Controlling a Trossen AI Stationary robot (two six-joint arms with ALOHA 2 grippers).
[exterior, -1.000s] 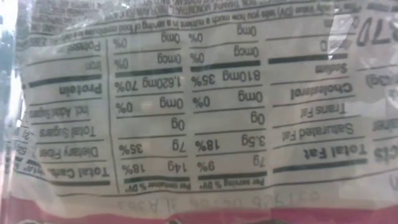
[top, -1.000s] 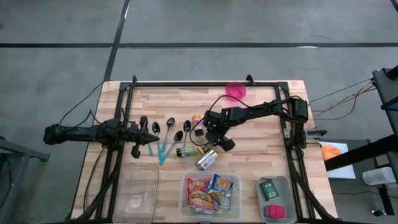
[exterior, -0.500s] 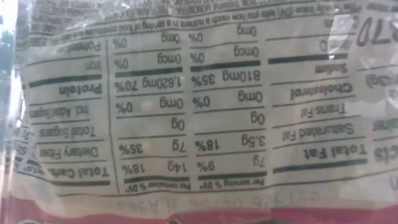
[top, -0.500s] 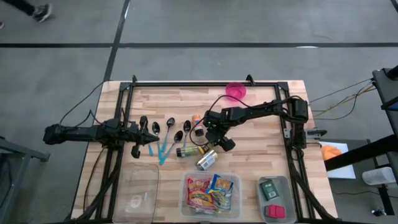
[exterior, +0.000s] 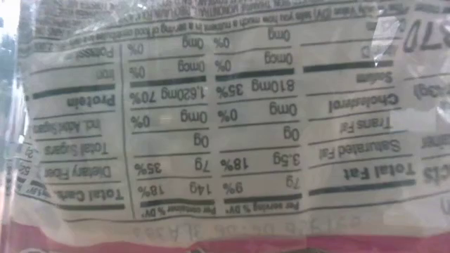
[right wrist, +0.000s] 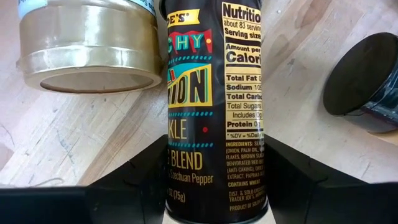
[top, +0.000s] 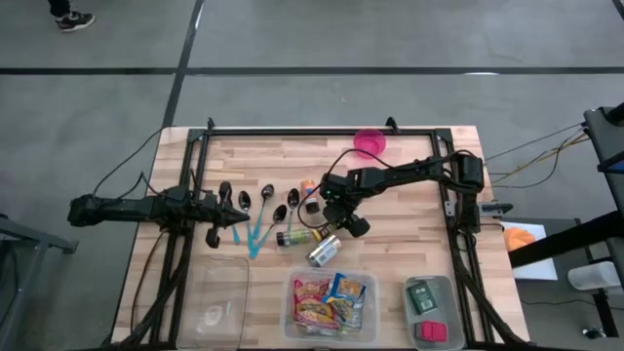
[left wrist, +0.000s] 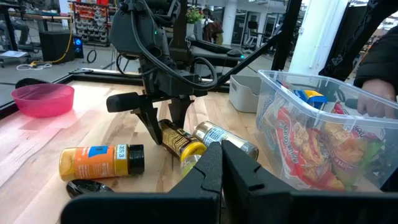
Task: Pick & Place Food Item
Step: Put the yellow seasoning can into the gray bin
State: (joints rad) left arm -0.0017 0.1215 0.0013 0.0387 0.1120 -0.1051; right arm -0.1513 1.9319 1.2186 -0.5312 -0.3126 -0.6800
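While the right end effector (left wrist: 163, 118) sits clamped around the dark spice bottle (right wrist: 214, 106) lying mid-counter (top: 409, 219), a silver can (top: 324, 252) rests just beside it; left end effector (top: 237, 216) waits closed at the left

Dark seasoning bottle (right wrist: 211, 106): black label, yellow and teal lettering, nutrition panel, yellow cap; lying on side on wooden worktop (top: 409, 210), mid-table. Right gripper (top: 329, 219) fingers (right wrist: 298, 180) straddle it, one each side, around bottle body. Silver can (left wrist: 224, 138) lies on side just beside it; orange spice jar (left wrist: 99, 160) near, also on side.
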